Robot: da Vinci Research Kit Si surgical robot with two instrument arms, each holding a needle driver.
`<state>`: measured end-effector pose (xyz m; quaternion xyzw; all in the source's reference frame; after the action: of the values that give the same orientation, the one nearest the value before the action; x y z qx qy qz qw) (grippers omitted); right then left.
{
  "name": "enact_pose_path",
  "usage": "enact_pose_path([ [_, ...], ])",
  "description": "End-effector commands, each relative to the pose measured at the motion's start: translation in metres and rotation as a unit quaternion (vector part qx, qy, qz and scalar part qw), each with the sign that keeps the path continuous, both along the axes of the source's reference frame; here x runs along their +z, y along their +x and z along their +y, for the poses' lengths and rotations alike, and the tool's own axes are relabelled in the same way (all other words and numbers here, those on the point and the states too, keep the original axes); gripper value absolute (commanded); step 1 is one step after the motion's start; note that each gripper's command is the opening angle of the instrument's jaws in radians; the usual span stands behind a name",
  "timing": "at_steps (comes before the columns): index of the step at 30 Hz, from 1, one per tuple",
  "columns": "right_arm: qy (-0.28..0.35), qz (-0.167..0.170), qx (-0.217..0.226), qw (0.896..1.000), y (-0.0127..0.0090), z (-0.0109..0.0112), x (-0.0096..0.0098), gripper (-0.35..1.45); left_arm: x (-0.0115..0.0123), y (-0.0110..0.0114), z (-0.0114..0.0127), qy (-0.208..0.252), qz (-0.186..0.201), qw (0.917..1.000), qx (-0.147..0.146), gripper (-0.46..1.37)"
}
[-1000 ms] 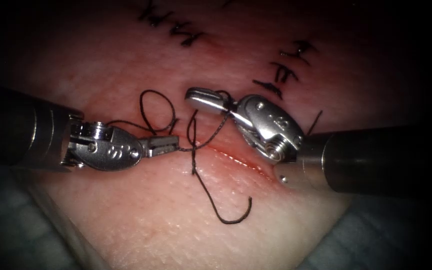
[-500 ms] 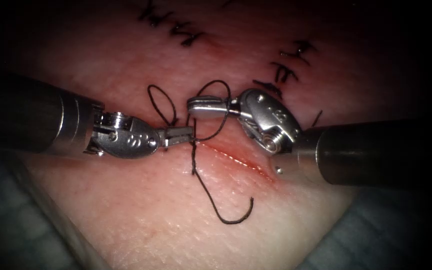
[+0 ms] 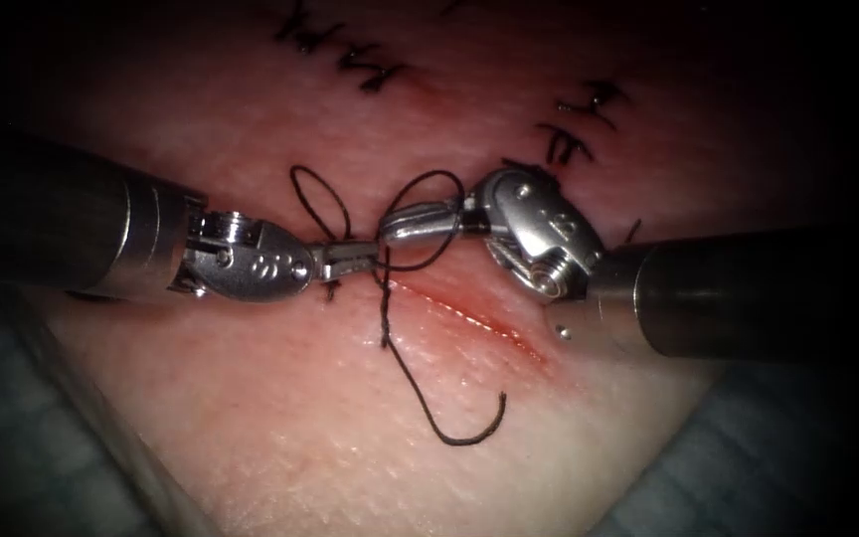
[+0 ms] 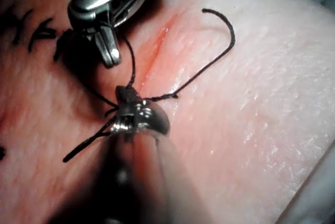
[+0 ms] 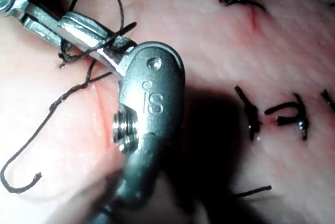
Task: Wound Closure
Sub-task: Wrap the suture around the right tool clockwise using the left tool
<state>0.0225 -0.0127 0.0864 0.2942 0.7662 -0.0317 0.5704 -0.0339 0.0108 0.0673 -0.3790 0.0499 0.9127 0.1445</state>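
A: Left tool (image 3: pixel 350 261) is clamped on the thread (image 3: pixel 386 298) just left of the cut (image 3: pixel 469 318), beside the stitch in the tissue (image 3: pixel 300 428).

B: And the right tool (image 3: pixel 420 221)?

A: Jaws together, thread looped around them, not gripped. It looks set up for a knot. I'd say the left hand holds the strand slack for that.

B: Needle?

A: I can't make one out. A free thread tail (image 3: pixel 469 433) curls below the cut.

B: Finished stitches (image 3: pixel 569 139) sit beyond.

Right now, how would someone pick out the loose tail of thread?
Start at the red cut in the tissue. A dark thread tail leaves its left end and runs down toward the viewer, ending in a hook-shaped curl. Unlike the short finished stitches farther back, it lies free, away from both tools.
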Motion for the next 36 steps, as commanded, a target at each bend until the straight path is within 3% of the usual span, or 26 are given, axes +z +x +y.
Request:
enact_pose_path([
  [1, -0.011, 0.002, -0.022, 1.000, -0.0001, 0.0001, 0.0003, -0.35, -0.0001, -0.0001, -0.0001, 0.003, -0.002, 1.0000, 0.004, -0.35],
  [7, -0.027, 0.025, -0.082, 0.996, 0.0006, -0.0001, 0.0002, -0.35, -0.0001, -0.0002, -0.0002, 0.004, -0.001, 1.0000, 0.005, -0.35],
  [17, -0.072, 0.024, -0.153, 0.985, 0.0012, -0.0006, -0.0019, -0.35, 0.0000, -0.0007, 0.0000, 0.004, 0.000, 1.0000, 0.004, -0.35],
  [28, -0.173, 0.008, -0.234, 0.957, 0.0011, -0.0010, -0.0024, -0.35, 0.0000, -0.0007, -0.0001, 0.005, -0.001, 1.0000, 0.003, -0.35],
  [33, -0.204, 0.011, -0.258, 0.944, 0.0015, -0.0025, -0.0020, -0.35, -0.0001, -0.0009, -0.0003, 0.005, -0.001, 1.0000, 0.003, -0.35],
  [36, -0.217, 0.007, -0.271, 0.938, 0.0017, -0.0035, -0.0014, -0.17, -0.0001, -0.0009, -0.0004, 0.005, -0.002, 1.0000, 0.004, -0.35],
])
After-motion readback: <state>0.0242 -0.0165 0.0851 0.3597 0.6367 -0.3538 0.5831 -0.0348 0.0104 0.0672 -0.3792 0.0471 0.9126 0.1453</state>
